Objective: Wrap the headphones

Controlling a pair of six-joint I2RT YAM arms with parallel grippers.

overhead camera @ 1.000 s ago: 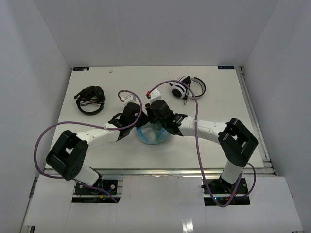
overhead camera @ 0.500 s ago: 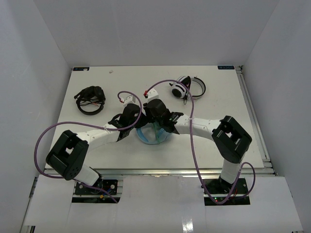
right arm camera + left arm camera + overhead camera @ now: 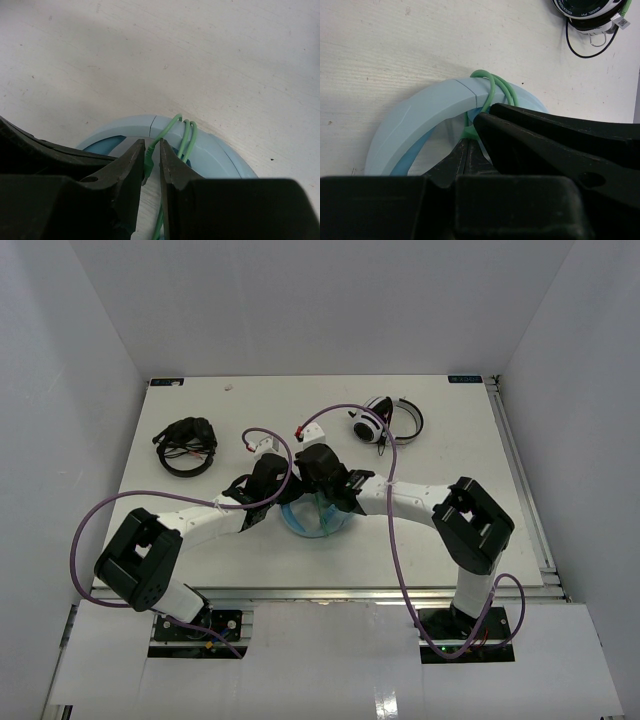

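The light blue headphones [image 3: 298,524] lie mid-table under both grippers, which nearly touch. In the left wrist view the wide headband [image 3: 425,110] arcs across, with the thin pale green cable [image 3: 492,82] looped over its top. My left gripper [image 3: 466,137] is shut, with a green stretch of the cable pinched at its tips. In the right wrist view three cable loops [image 3: 186,131] cross the headband [image 3: 225,160]. My right gripper [image 3: 152,145] stands narrowly open, with the cable's green plug end between its jaws, against the left one. From above, the left gripper [image 3: 283,496] and the right gripper [image 3: 318,496] hide most of the headphones.
Black headphones [image 3: 187,445] lie at the back left. White-and-black headphones [image 3: 385,420] lie at the back right, also seen in the left wrist view as a white-and-black earcup [image 3: 590,12]. White walls enclose the table. Purple arm cables loop above both arms.
The right arm's elbow has swung left and its jaws have narrowed round the green plug end. The left arm and the headphones have not moved.
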